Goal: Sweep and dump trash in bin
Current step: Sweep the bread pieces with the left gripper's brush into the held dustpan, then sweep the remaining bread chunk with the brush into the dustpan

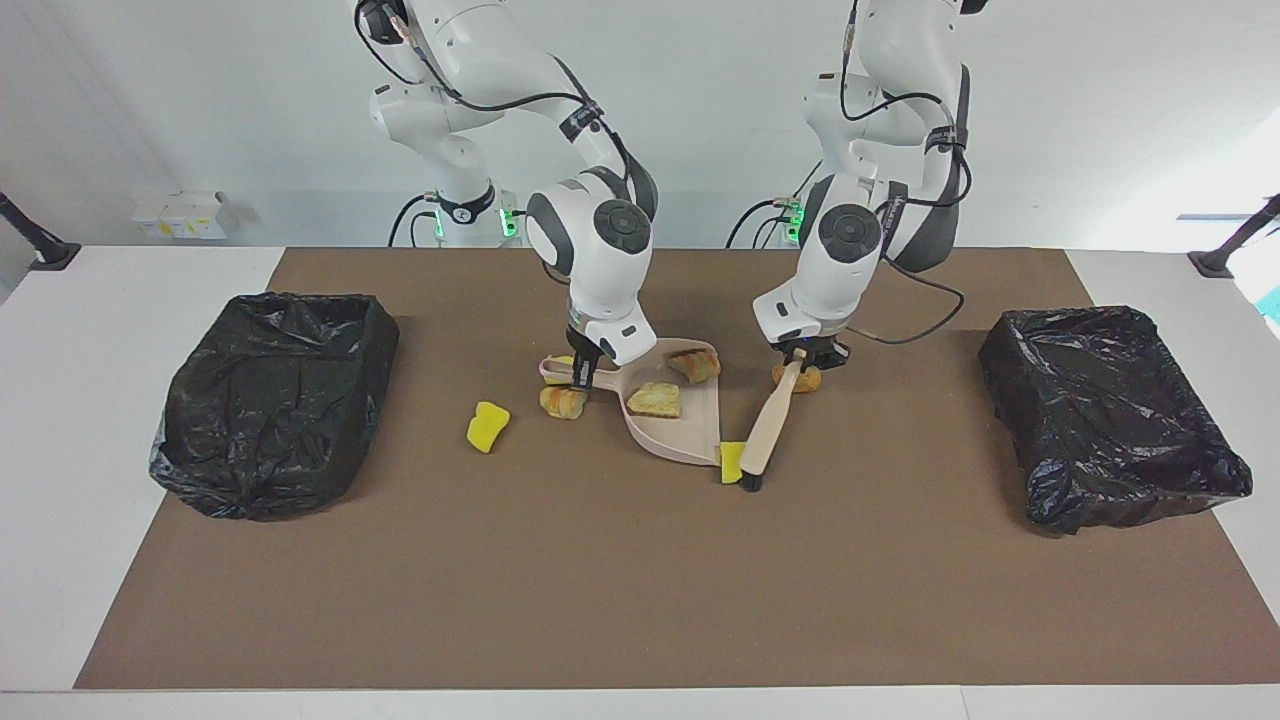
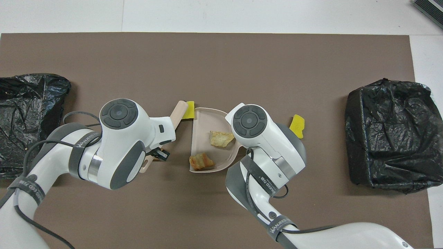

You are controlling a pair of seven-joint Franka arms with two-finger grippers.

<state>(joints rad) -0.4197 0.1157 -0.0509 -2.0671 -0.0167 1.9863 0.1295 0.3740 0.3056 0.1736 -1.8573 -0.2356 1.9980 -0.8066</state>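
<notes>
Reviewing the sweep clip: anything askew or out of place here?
Nothing is damaged or spilled. Only two bread lumps lie in the dustpan; one yellow chunk sits just outside its lip against the brush, and another yellow chunk lies apart toward the right arm's end.
</notes>
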